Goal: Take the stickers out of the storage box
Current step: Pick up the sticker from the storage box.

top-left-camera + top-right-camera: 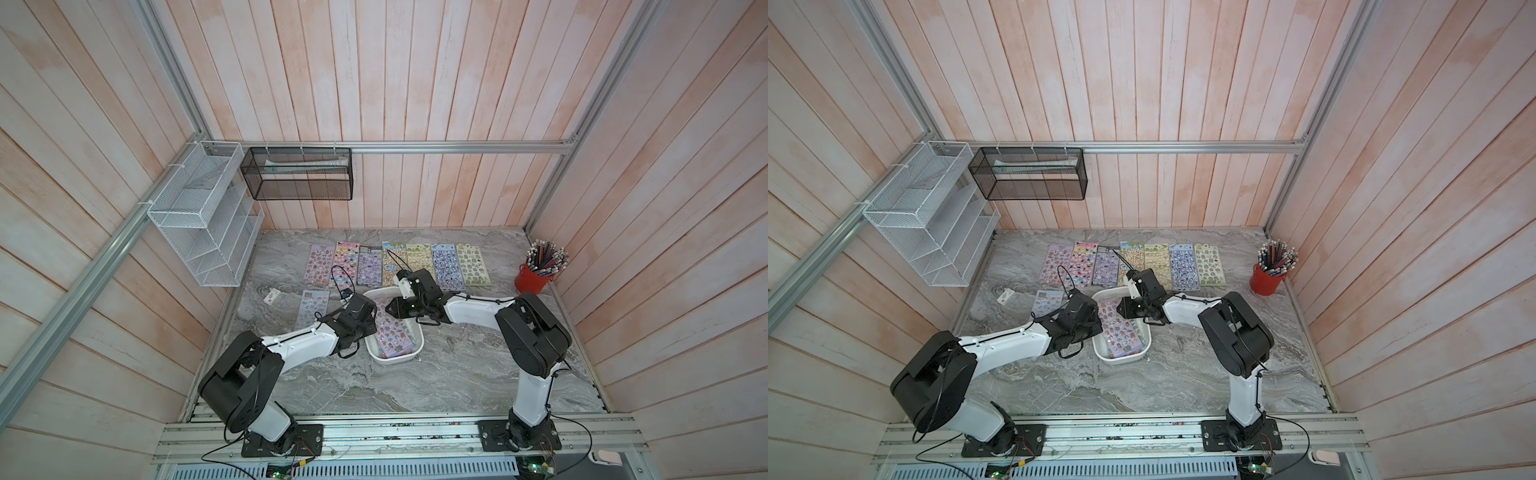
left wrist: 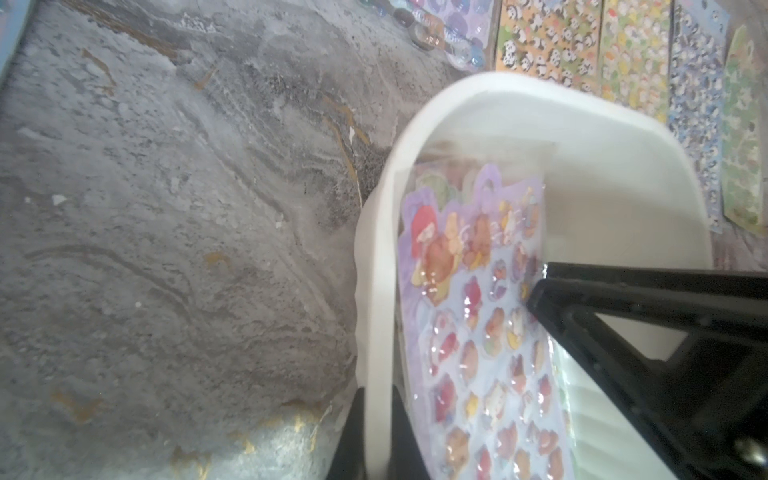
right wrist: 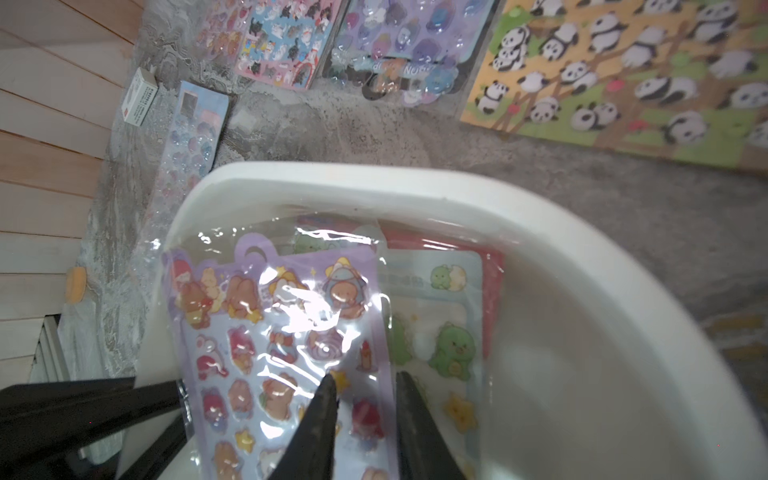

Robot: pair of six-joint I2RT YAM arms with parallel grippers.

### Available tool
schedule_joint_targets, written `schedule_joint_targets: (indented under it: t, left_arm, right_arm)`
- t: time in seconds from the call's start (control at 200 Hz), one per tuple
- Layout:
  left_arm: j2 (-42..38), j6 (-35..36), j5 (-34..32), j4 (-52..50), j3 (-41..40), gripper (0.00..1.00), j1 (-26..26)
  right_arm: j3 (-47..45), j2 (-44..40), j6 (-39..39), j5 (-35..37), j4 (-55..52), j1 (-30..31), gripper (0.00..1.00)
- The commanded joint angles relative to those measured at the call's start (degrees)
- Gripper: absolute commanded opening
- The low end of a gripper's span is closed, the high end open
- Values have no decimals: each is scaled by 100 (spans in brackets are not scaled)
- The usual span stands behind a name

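White storage box [image 1: 392, 360] sits mid-way on the counter [image 1: 415, 386], stickers [image 1: 392, 332] stacked inside; left gripper [image 2: 378, 432] pinches its side wall, right gripper [image 3: 365, 415] stands slightly spread astride the top purple sheet [image 3: 270, 332]

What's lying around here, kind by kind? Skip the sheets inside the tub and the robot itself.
Sticker sheets on the table: 8
White tub: 1
Red pencil cup: 1
White mesh rack: 1
Black mesh basket: 1
Small white carton: 1
Total: 13

Stickers [image 1: 392, 332] in the storage box [image 1: 395, 360]; other sheets [image 1: 446, 266] in a row behind it.
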Motion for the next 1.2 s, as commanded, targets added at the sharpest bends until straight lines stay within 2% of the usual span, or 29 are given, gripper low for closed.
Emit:
schedule_joint_targets:
  t: [0.0,0.2,0.345,0.45,0.935,1.03,1.1,1.19]
  left_arm:
    - [128,18,5,99,189,0,83]
    - [190,27,23,108,235,0,93]
    - [219,35,32,108,261,0,110]
    - [219,44,32,100,261,0,118]
    - [49,97,-4,12,209,0,190]
    - [56,97,-10,12,200,0,192]
    - [46,88,-4,12,191,0,198]
    - [53,88,-6,12,198,0,197]
  right_arm:
    - [-460,206,181,-254,-682,-114,25]
    - [-560,-24,198,-328,-638,-118,19]
    - [-601,-105,198,-317,-640,-135,10]
    - [-602,-131,215,-288,-655,-139,0]
    - [-333,-718,87,101,-1203,-169,0]
    - [-135,-690,-72,385,-1532,-137,0]
    - [29,-656,-186,745,-1797,-68,6]
    - [247,-576,-267,1122,-2080,59,9]
